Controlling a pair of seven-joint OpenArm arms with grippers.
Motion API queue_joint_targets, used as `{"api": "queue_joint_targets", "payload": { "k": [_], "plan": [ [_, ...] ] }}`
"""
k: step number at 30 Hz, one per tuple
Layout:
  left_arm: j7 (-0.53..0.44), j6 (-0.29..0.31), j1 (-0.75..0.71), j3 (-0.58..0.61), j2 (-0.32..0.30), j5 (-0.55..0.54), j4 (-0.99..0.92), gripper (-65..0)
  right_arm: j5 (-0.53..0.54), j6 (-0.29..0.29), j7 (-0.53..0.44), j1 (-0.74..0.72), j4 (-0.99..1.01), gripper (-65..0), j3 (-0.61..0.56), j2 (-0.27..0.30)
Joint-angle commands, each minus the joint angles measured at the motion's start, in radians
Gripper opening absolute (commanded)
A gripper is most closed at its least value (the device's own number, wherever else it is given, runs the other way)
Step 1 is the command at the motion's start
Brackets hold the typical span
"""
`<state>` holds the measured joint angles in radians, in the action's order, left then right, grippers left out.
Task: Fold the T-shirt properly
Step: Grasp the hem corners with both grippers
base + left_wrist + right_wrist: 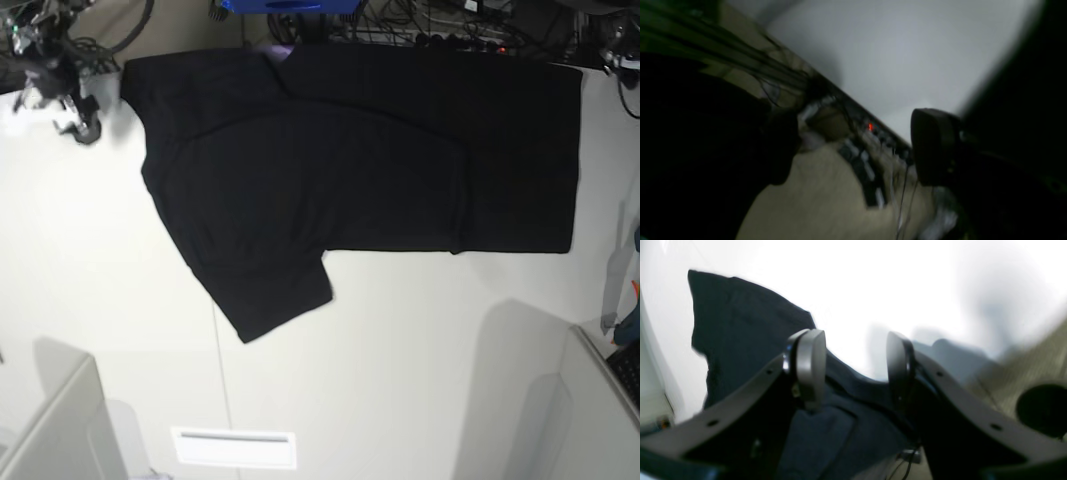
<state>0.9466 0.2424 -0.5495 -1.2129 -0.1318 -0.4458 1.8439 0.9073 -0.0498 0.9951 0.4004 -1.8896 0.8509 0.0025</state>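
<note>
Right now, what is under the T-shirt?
The T-shirt lies spread on the white table, plain black side up, one sleeve sticking out toward the camera. Bare table shows around it on the near side and both ends; whatever the cloth covers, including its underside, cannot be seen.

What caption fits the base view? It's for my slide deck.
Black T-shirt spread flat on the white table, one sleeve pointing toward the camera, right gripper open beside its far corner.

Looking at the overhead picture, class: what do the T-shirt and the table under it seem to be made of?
T-shirt: soft black cloth, probably knit cotton; matte, lying limp with creases and a folded sleeve.
Table: hard, smooth white board, perhaps laminate; flat, with a faint sheen and a seam line.
</note>
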Motion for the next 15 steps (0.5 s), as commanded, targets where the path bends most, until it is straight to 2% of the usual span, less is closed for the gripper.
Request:
{"api": "queue_joint_targets", "payload": {
  "k": [1, 3, 4, 7, 8, 11, 15],
  "plan": [
    [-0.016, 0.001, 0.001, -0.037, -0.012, -0.002, 0.02, -14.5, 0.019, -0.008, -0.023, -0.036, -0.011, -37.8, -0.046, 0.037],
    [-0.016, 0.002, 0.019, -0.061, -0.012, -0.002, 0.038, -20.7, -0.034, -0.006, -0.023, -0.103, 0.012, -37.8, -0.155, 0.069],
    [-0.016, 0.002, 0.019, -0.058, -0.012, -0.003, 0.055, -28.1, -0.078, -0.005, -0.018, -0.156, 0.034, -37.8, -0.206, 0.075],
    [-0.016, 0.002, 0.027, -0.026, -0.012, -0.003, 0.087, -59.2, -0.23, -0.005, -0.014, -0.304, 0.129, -37.8, -0.335, 0.072],
    [-0.016, 0.002, 0.027, -0.009, -0.012, -0.003, 0.09, -65.0, -0.276, -0.005, -0.014, -0.35, 0.17, -37.8, -0.378, 0.072],
    [-0.016, 0.002, 0.03, 0.055, -0.012, -0.003, 0.09, -65.0, -0.371, -0.005, -0.025, -0.492, 0.344, -37.7, -0.479, 0.07],
    [-0.016, 0.002, 0.029, 0.126, -0.016, -0.002, 0.09, -65.0, -0.414, -0.006, -0.049, -0.637, 0.548, -37.7, -0.505, 0.075]
  ]
}}
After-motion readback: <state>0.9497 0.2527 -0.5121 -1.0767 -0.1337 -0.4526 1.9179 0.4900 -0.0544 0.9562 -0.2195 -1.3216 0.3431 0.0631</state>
